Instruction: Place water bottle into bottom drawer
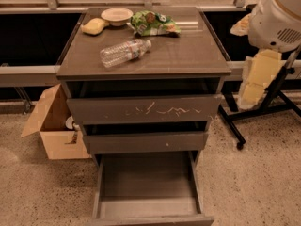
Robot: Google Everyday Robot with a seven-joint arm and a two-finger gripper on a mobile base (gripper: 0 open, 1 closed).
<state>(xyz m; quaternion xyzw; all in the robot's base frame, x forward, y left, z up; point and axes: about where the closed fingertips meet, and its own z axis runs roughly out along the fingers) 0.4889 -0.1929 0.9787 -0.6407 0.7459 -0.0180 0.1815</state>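
Observation:
The water bottle (124, 52) lies on its side on the cabinet top (188, 55), left of the middle, with its white cap pointing right. The bottom drawer (149, 192) is pulled out at floor level and its flat grey floor is bare. The two drawers above it are pulled out a little; the upper one has white scratches on its front. My arm's white housing (277, 18) is at the upper right. My gripper (255, 81) hangs as a pale shape to the right of the cabinet, well apart from the bottle and holding nothing I can see.
A green snack bag (154, 23), a white bowl (116, 16) and a yellow object (94, 26) sit at the back of the cabinet top. An open cardboard box (51, 124) stands on the floor to the left. A black stand leg (235, 126) lies to the right.

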